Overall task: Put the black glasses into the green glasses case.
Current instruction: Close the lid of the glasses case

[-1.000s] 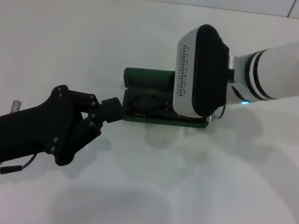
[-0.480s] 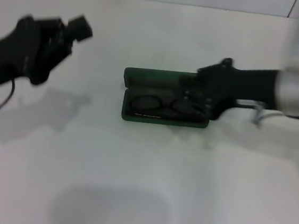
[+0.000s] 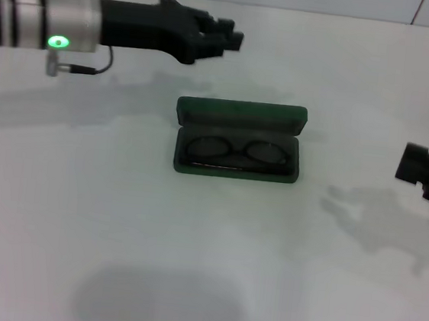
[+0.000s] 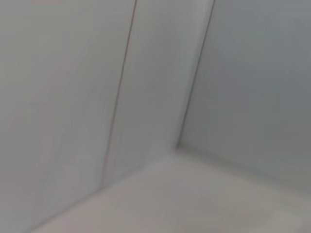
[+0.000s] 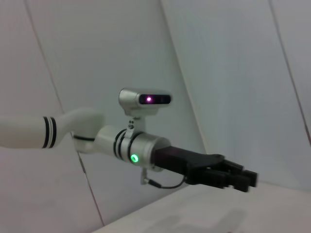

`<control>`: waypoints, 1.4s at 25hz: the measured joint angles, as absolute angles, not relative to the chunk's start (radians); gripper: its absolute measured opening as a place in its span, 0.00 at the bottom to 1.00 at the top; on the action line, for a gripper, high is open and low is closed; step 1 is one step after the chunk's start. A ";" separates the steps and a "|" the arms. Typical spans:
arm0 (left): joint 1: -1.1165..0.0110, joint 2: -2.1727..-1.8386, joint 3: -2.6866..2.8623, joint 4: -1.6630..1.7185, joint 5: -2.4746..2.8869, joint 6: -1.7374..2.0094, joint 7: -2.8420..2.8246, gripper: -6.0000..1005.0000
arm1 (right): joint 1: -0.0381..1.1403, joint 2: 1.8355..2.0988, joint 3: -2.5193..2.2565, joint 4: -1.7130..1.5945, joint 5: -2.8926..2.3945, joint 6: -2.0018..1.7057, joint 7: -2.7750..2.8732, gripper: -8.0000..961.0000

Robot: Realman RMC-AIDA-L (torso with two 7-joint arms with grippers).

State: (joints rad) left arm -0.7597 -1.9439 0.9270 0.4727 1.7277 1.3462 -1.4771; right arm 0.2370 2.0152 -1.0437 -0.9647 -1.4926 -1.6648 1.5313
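The black left gripper (image 3: pixel 226 37) hangs far-left, fingers slightly apart, empty; the right gripper (image 3: pixel 428 174), cropped, is unreadable. The thin black-framed glasses (image 3: pixel 236 152) lie inside the open dark green hard case (image 3: pixel 240 117).

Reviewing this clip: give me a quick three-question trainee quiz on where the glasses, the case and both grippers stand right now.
1. True or false: the black glasses lie inside the green glasses case.
2. Is the case lid open or shut?
3. Which gripper is at the far side of the table: A left gripper, B right gripper?

Key: 1 true. 2 open. 3 A; the right gripper sits at the right edge, away from the case.
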 joint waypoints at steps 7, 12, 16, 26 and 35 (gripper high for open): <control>-0.837 -1.996 0.930 0.471 1.920 1.232 -1.525 0.28 | 0.238 2.015 -1.030 -0.824 -1.511 -1.655 1.460 0.23; -0.832 -2.008 0.933 0.466 1.953 1.228 -1.534 0.28 | 0.255 2.013 -1.028 -0.792 -1.519 -1.622 1.444 0.23; -0.823 -2.023 0.933 0.469 1.964 1.227 -1.534 0.28 | 0.277 2.013 -1.030 -0.789 -1.543 -1.604 1.443 0.23; -0.825 -2.051 0.941 0.463 1.992 1.203 -1.535 0.20 | 0.298 2.014 -1.034 -0.776 -1.563 -1.575 1.441 0.23; -0.820 -2.060 0.945 0.437 2.004 1.212 -1.550 0.19 | 0.299 2.016 -1.027 -0.760 -1.564 -1.572 1.429 0.22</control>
State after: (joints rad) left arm -0.8195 -2.0596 0.9449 0.4372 2.0035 1.2119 -1.5497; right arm 0.2986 2.0163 -1.0268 -0.7598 -1.5643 -1.5725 1.4292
